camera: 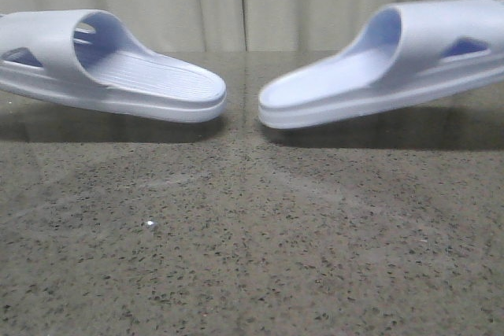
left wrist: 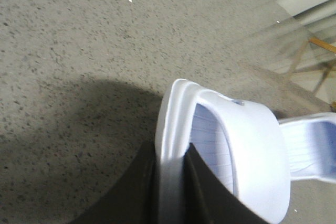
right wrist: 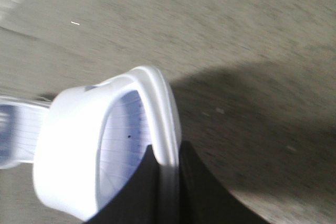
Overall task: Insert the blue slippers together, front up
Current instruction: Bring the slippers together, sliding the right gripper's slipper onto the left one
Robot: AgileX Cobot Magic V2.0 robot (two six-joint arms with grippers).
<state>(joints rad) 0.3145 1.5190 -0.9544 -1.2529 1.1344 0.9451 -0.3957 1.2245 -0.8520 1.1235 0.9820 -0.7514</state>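
Note:
Two pale lavender-blue slippers hang in the air above the table in the front view, heel ends facing each other with a small gap between them. The left slipper (camera: 118,72) has its strap at the far left. The right slipper (camera: 394,64) has its strap at the far right and tilts up to the right. My left gripper (left wrist: 170,144) is shut on the sole rim of the left slipper (left wrist: 247,150). My right gripper (right wrist: 167,144) is shut on the sole rim of the right slipper (right wrist: 79,150). Neither gripper shows in the front view.
A dark speckled stone table (camera: 252,241) lies below the slippers, with their shadows on it. A pale curtain (camera: 236,1) hangs behind. A wooden frame (left wrist: 317,59) stands beyond the table's edge in the left wrist view.

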